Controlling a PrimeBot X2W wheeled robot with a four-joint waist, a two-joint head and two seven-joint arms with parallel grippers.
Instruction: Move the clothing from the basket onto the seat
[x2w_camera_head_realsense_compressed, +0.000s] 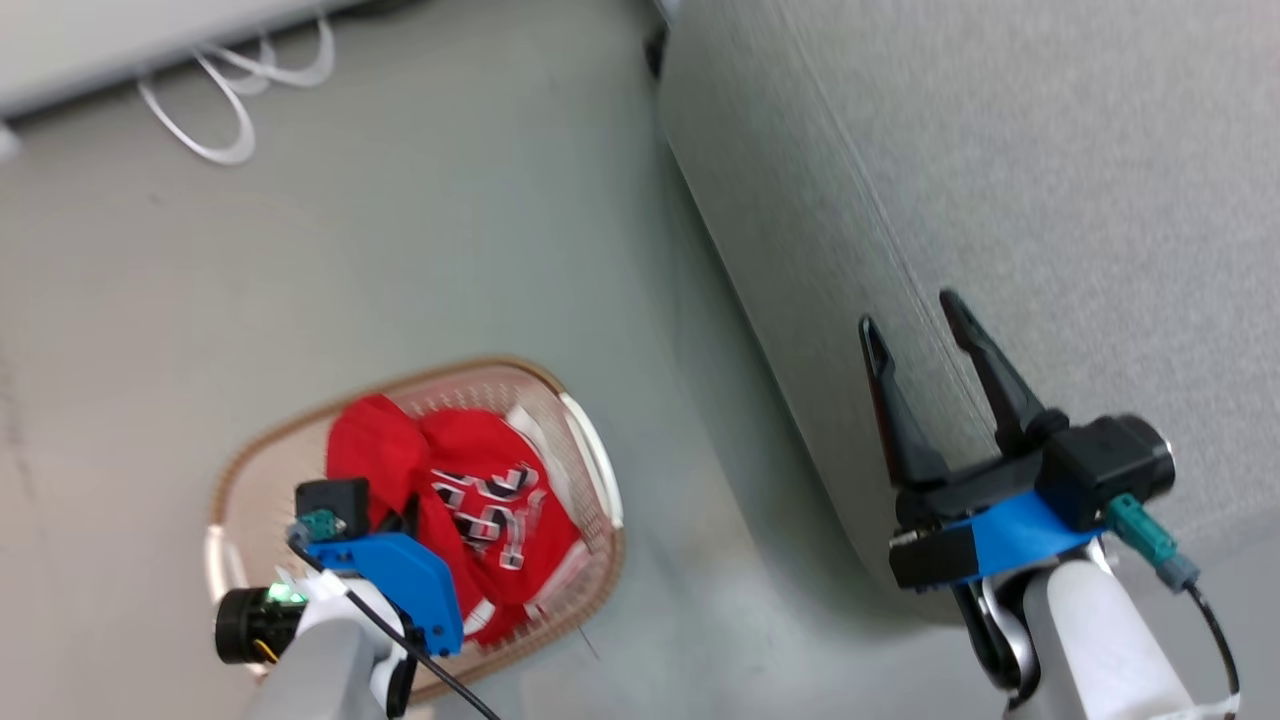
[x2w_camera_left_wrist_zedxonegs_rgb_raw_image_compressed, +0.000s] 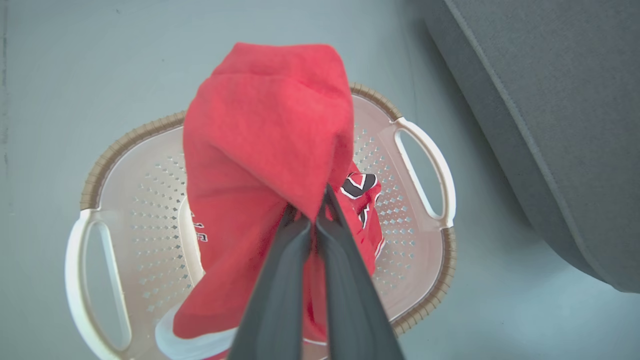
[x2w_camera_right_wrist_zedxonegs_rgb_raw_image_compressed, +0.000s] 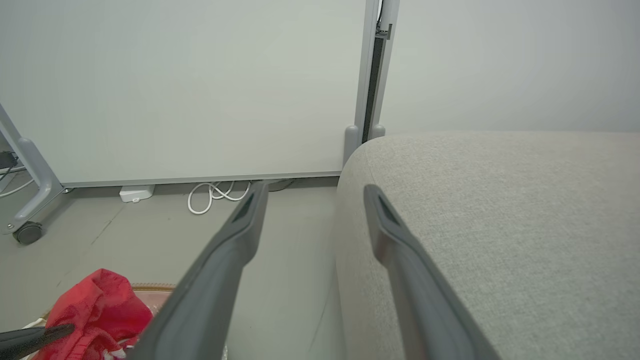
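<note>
The left claw (x2w_camera_left_wrist_zedxonegs_rgb_raw_image_compressed: 312, 212) was clamped on the red clothing (x2w_camera_left_wrist_zedxonegs_rgb_raw_image_compressed: 265, 135), bunched above the basket (x2w_camera_left_wrist_zedxonegs_rgb_raw_image_compressed: 116, 149) on the floor (x2w_camera_left_wrist_zedxonegs_rgb_raw_image_compressed: 75, 60). The right claw (x2w_camera_head_realsense_compressed: 912, 312) stood spread apart over the edge of the seat (x2w_camera_head_realsense_compressed: 1000, 150), right of the basket.

A lab-like room; wheeled partition panel (x2w_camera_right_wrist_zedxonegs_rgb_raw_image_compressed: 200, 90), loose cables (x2w_camera_right_wrist_zedxonegs_rgb_raw_image_compressed: 215, 192) (grey floor (x2w_camera_right_wrist_zedxonegs_rgb_raw_image_compressed: 140, 225)).

The basket (x2w_camera_head_realsense_compressed: 470, 365) stands on the floor (x2w_camera_head_realsense_compressed: 450, 200), left of the seat (x2w_camera_head_realsense_compressed: 1000, 200) and apart from it. The clothing (x2w_camera_head_realsense_compressed: 480, 480) lies in the basket, one fold raised above it in the left gripper (x2w_camera_left_wrist_zedxonegs_rgb_raw_image_compressed: 310, 211). The right gripper (x2w_camera_head_realsense_compressed: 910, 312) hangs over the seat's edge. A cable (x2w_camera_head_realsense_compressed: 235, 100) lies beyond the basket, by the wall (x2w_camera_right_wrist_zedxonegs_rgb_raw_image_compressed: 200, 75).
</note>
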